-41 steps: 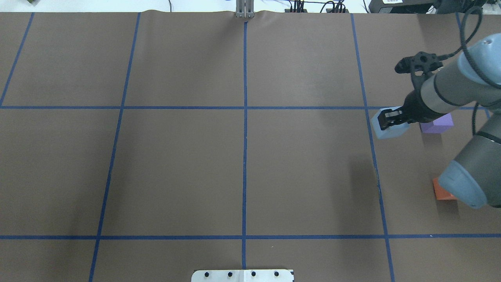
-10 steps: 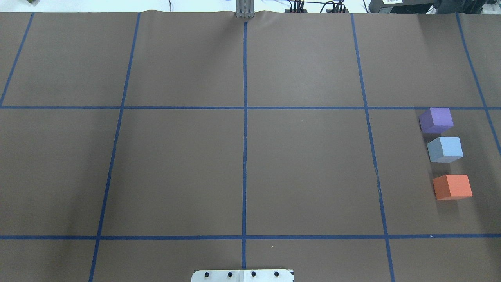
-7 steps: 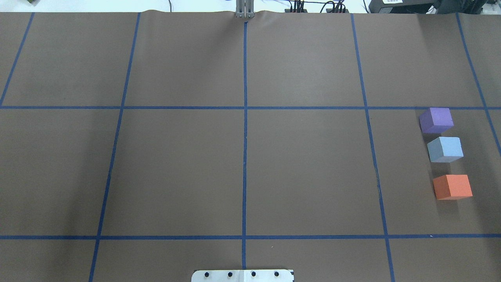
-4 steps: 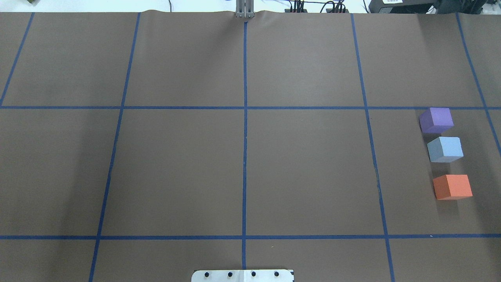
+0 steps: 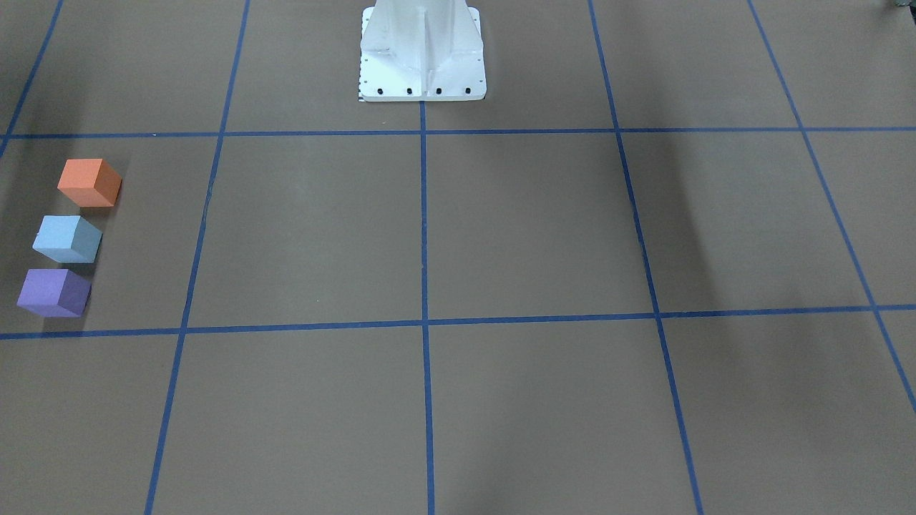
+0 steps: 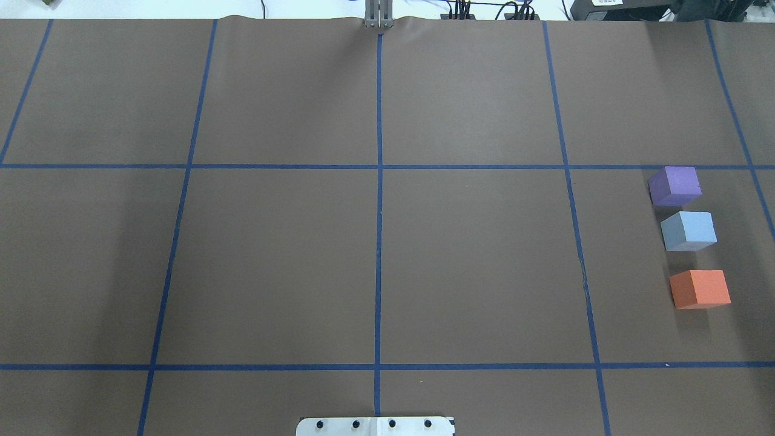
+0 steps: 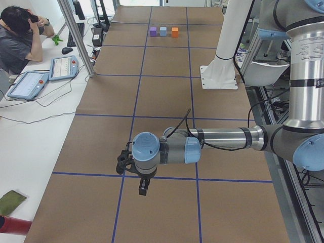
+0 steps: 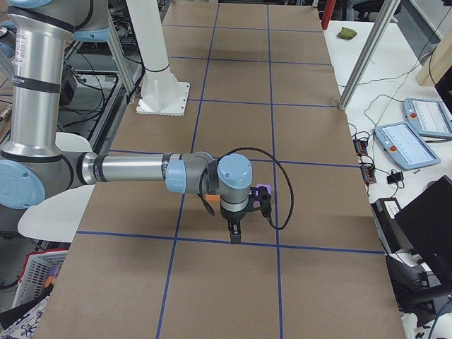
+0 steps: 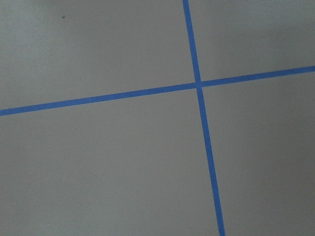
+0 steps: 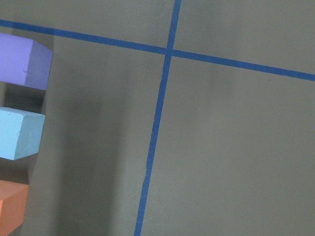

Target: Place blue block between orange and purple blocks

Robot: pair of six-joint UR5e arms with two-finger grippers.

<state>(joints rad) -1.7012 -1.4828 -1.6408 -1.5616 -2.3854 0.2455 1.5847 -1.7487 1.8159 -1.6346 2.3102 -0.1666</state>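
Right claw (image 8: 235, 235): pointed down above the table (image 6: 472, 260), near the block row, holding none of the blocks; width of opening cannot be told. Left claw (image 7: 144, 190): pointed down toward the opposite end, well apart from the blocks; opening likewise cannot be told. Blue block (image 6: 690, 231): flat on the table, between purple block (image 6: 676, 185) and orange block (image 6: 700, 289), touching neither, nearer the purple.

The pale blue block (image 6: 688, 231) sits between purple block (image 6: 675, 186) and orange block (image 6: 700, 289) (none touching).
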